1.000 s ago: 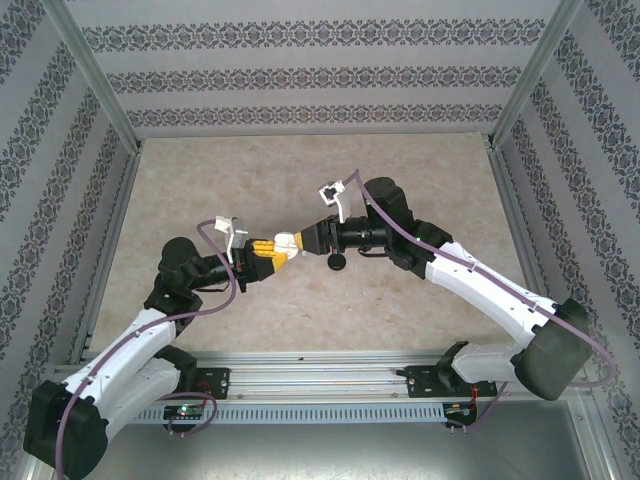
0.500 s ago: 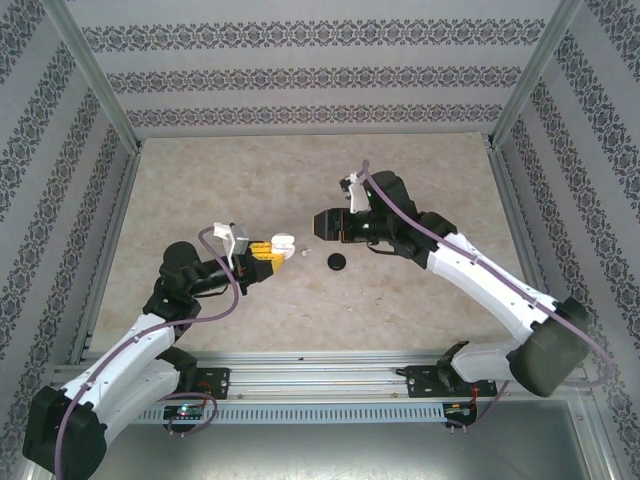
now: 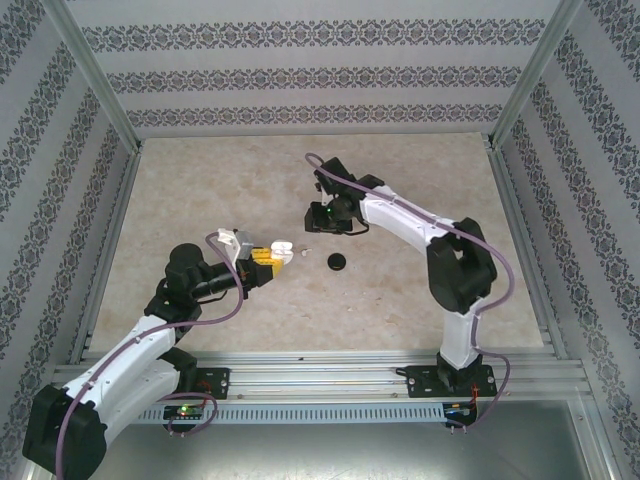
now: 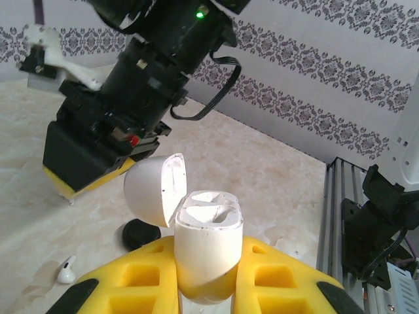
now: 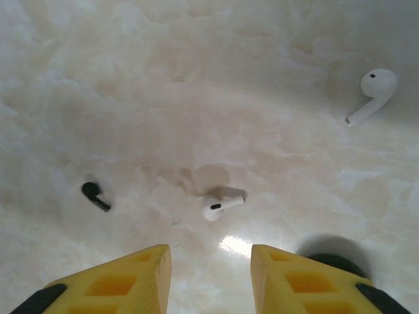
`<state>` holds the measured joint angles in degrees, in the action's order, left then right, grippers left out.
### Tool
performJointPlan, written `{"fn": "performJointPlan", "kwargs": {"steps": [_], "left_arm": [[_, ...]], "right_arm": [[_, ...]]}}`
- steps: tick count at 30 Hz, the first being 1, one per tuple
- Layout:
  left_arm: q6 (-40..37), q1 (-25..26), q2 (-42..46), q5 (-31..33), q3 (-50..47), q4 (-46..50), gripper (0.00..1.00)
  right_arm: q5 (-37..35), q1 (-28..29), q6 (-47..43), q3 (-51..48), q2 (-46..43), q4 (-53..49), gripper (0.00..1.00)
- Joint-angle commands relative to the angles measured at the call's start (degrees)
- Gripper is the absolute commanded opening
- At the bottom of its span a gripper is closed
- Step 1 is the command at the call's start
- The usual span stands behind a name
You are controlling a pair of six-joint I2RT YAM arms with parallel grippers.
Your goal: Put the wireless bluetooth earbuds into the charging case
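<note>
White earbud (image 5: pixel 221 205): lying on its side on the desk (image 3: pixel 200 190), right between and just ahead of the right jaws. That's the one to go for!
Other earbuds: a second white earbud (image 5: pixel 370 91) sits well off to the upper right and a black earbud (image 5: pixel 95 194) to the left. Both are loose on the desk.
Charging case (image 4: pixel 208 255): white, upright, lid flipped back, no bud seated that I can make out.
Black case (image 3: pixel 338 262): round, on the desk near the middle earbud.
Left jaws: clamped on the charging case, presenting its open mouth.
Right jaws: partly open, nothing in them, poised above the earbud.
Step in hand: by my read, the pickup.
Doing it well: drop straight down and centred, squeeze across the fat head rather than the thin stem, and close gently, because a glossy desk will let it skitter. Then bring it stem-first to the case.
</note>
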<state>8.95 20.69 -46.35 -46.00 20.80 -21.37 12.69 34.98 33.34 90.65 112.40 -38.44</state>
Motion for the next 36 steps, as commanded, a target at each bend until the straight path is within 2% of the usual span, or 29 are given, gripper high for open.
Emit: {"fn": "performJointPlan", "kwargs": {"steps": [1, 6, 14, 20, 27, 36], "left_arm": [[-2.8, 0.6, -0.2, 0.1, 0.7, 1.6, 0.00], [-2.6, 0.6, -1.6, 0.0, -0.5, -0.1, 0.00], [0.1, 0.6, -3.7, 0.0, -3.4, -4.8, 0.00], [0.1, 0.6, -3.8, 0.5, -3.4, -4.4, 0.00], [0.1, 0.6, -3.1, 0.5, -3.7, -3.5, 0.00], [-0.1, 0.6, 0.6, 0.4, -4.3, -0.9, 0.00]], "right_arm": [[-2.1, 0.8, -3.6, 5.3, 3.7, -4.8, 0.36], [-0.9, 3.2, -14.3, 10.2, 9.5, -6.1, 0.39], [5.9, 1.6, -23.4, 19.6, 18.6, -11.3, 0.49], [9.9, 0.4, -25.6, 20.2, 20.9, -12.5, 0.56], [17.2, -0.1, -25.3, 16.6, 21.3, -10.8, 0.56], [17.2, -0.1, -21.0, 8.0, 17.0, -6.9, 0.56]]}}
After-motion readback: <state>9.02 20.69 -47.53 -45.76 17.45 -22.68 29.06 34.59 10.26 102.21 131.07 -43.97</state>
